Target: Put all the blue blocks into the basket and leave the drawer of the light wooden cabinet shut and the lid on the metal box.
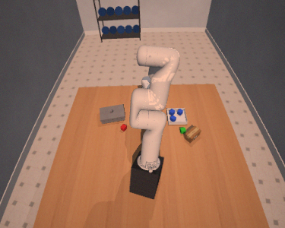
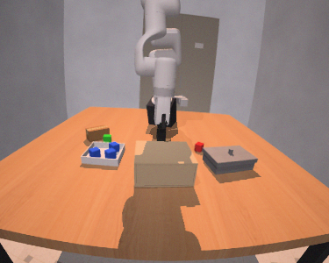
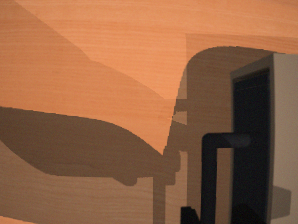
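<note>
The light wooden cabinet point(image 2: 165, 174) point(image 3: 286, 105) stands in the middle; the arm hides it in the top view. Its dark drawer front point(image 3: 251, 105) sits inside the housing's front edge, with no drawer side showing. My gripper point(image 2: 161, 138) point(image 3: 218, 216) is partly open, low at that front, with the dark handle point(image 3: 209, 172) between its fingers and no clear grip. Three blue blocks point(image 1: 172, 112) point(image 1: 179, 112) point(image 1: 173, 118) point(image 2: 95, 152) point(image 2: 110, 153) point(image 2: 114, 145) lie inside the white basket point(image 1: 178, 123) point(image 2: 99, 161). The grey metal box point(image 1: 113, 120) point(image 2: 234, 167) has its knobbed lid point(image 1: 108, 111) point(image 2: 218, 153) on.
A red block point(image 1: 123, 128) point(image 2: 199, 146) lies between the cabinet and the metal box. A green block point(image 1: 182, 130) point(image 2: 107, 138) lies beside a small brown wooden box point(image 1: 192, 134) point(image 2: 97, 133), near the basket. The arm's shadow crosses the table at the cabinet.
</note>
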Controlling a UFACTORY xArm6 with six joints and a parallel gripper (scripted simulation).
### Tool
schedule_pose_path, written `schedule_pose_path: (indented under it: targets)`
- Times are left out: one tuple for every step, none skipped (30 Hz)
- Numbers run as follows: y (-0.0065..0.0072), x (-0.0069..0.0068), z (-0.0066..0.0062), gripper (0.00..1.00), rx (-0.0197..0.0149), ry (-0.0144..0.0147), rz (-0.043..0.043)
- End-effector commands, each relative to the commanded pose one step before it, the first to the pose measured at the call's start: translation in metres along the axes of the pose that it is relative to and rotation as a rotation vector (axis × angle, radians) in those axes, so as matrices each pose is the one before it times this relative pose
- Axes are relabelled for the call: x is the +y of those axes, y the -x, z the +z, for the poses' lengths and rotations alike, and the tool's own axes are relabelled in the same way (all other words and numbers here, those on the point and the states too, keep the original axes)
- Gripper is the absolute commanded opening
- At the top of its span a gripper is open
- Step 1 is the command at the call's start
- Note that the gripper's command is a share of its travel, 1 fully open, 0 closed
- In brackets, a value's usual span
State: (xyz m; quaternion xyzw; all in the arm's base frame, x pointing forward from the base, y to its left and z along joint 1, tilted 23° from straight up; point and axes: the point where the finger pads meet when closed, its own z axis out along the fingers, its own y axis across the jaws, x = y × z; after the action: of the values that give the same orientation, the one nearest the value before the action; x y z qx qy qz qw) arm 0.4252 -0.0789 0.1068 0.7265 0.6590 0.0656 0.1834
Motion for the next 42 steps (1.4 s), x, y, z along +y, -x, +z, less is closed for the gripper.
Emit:
schedule_pose_path:
  targets:
    - [0.00010, 0.00137, -0.00081, 0.24, -0.00007, 0.00330, 0.00013]
    - [0.00000, 0.00000, 0.00005, 0.24, 0.00000, 0.00000, 0.00000]
    - [0.00000, 0.00000, 0.00008, 0.24, 0.00000, 0.00000, 0.00000]
    - [0.00000, 0.00000, 0.00012, 0.24, -0.00001, 0.00000, 0.00000]
    - [0.00000, 0.00000, 0.00016, 0.24, -0.00001, 0.00000, 0.00000]
    - [0.00000, 0.00000, 0.00021, 0.24, -0.00001, 0.00000, 0.00000]
    - [0.00000, 0.00000, 0.00026, 0.24, -0.00001, 0.00000, 0.00000]
    - [0.00000, 0.00000, 0.00031, 0.24, -0.00001, 0.00000, 0.00000]
    - [0.00000, 0.00000, 0.00036, 0.24, -0.00001, 0.00000, 0.00000]
    - [0.00000, 0.00000, 0.00042, 0.24, -0.00001, 0.00000, 0.00000]
    - [0.00000, 0.00000, 0.00047, 0.24, 0.00000, 0.00000, 0.00000]
    - [0.00000, 0.00000, 0.00053, 0.24, 0.00000, 0.00000, 0.00000]
    - [0.00000, 0.00000, 0.00059, 0.24, 0.00001, 0.00000, 0.00000]
    - [-0.00001, -0.00001, 0.00064, 0.24, 0.00002, 0.00000, 0.00000]
    - [0.00000, -0.00001, 0.00068, 0.24, 0.00002, 0.00000, 0.00000]
    - [0.00001, 0.00001, 0.00069, 0.24, -0.00003, 0.00001, 0.00000]
    - [0.00000, 0.00000, 0.00000, 0.24, 0.00000, 0.00000, 0.00000]
    - [0.00000, 0.00000, 0.00000, 0.24, 0.00000, 0.00000, 0.00000]
    - [0.00001, 0.00001, 0.00074, 0.24, -0.00002, 0.00000, 0.00000]
    - [0.00000, 0.00000, 0.00078, 0.24, -0.00001, 0.00000, 0.00000]
    - [0.00000, 0.00000, 0.00082, 0.24, 0.00001, 0.00000, 0.00000]
    - [-0.00001, -0.00001, 0.00086, 0.24, 0.00003, 0.00000, 0.00000]
    - [-0.00001, -0.00001, 0.00088, 0.24, 0.00004, -0.00001, 0.00000]
    - [0.00001, 0.00001, 0.00085, 0.24, -0.00004, 0.00001, 0.00000]
    - [0.00001, 0.00001, 0.00088, 0.24, -0.00002, 0.00000, 0.00000]
    - [0.00000, 0.00000, 0.00090, 0.24, 0.00000, 0.00000, 0.00000]
    - [0.00000, 0.00000, 0.00092, 0.24, 0.00002, 0.00000, 0.00000]
    - [-0.00001, -0.00001, 0.00093, 0.24, 0.00004, -0.00001, 0.00000]
    - [0.00000, 0.00001, 0.00089, 0.24, -0.00002, 0.00000, 0.00000]
    - [0.00001, 0.00001, 0.00087, 0.24, -0.00003, 0.00001, 0.00000]
    - [0.00000, 0.00000, 0.00087, 0.24, -0.00001, 0.00000, 0.00000]
    - [0.00000, 0.00000, 0.00087, 0.24, 0.00001, 0.00000, 0.00000]
    - [-0.00001, -0.00001, 0.00086, 0.24, 0.00003, -0.00001, 0.00000]
    - [0.00000, 0.00000, 0.00000, 0.24, 0.00000, 0.00000, 0.00000]
    - [0.00000, 0.00000, 0.00000, 0.24, 0.00000, 0.00000, 0.00000]
    - [-0.00001, -0.00001, 0.00084, 0.24, 0.00003, -0.00001, 0.00000]
    - [0.00001, 0.00001, 0.00078, 0.24, -0.00004, 0.00001, 0.00000]
    - [0.00001, 0.00001, 0.00076, 0.24, -0.00002, 0.00000, 0.00000]
    - [0.00000, 0.00000, 0.00074, 0.24, -0.00001, 0.00000, 0.00000]
    - [0.00000, 0.00000, 0.00072, 0.24, 0.00001, 0.00000, 0.00000]
    - [0.00000, -0.00001, 0.00069, 0.24, 0.00002, 0.00000, 0.00000]
    - [-0.00001, -0.00001, 0.00066, 0.24, 0.00003, -0.00001, 0.00000]
